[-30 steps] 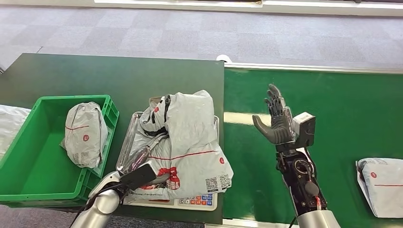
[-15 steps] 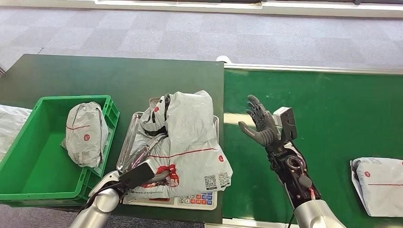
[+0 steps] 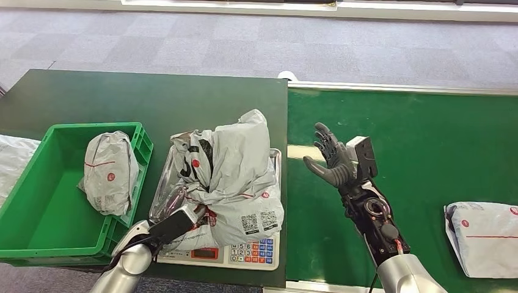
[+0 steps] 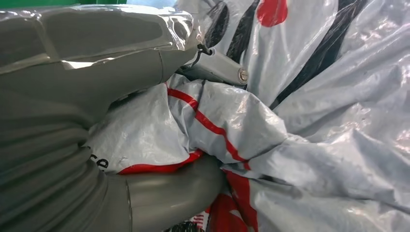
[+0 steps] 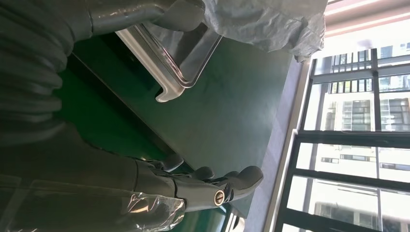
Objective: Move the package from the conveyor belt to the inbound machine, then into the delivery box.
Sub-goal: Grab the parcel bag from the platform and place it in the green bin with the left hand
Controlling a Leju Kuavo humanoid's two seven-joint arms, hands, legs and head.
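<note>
A crumpled grey package with red stripes lies bunched on the inbound machine, a scale with a steel tray and keypad. My left hand grips the package's near-left edge; in the left wrist view the thumb and fingers close around the package. My right hand hovers open, fingers spread, over the green conveyor belt just right of the scale. The right wrist view shows its fingers apart, with the tray and package beyond. The green delivery box stands to the left.
The delivery box holds one grey package. Another grey package lies on the belt at the right edge. A further package shows at the far left. The dark table stretches behind the scale and box.
The package on the scale has been pulled up and bunched toward the left, uncovering the keypad. My right hand moved left toward the scale. The package on the belt drifted left.
</note>
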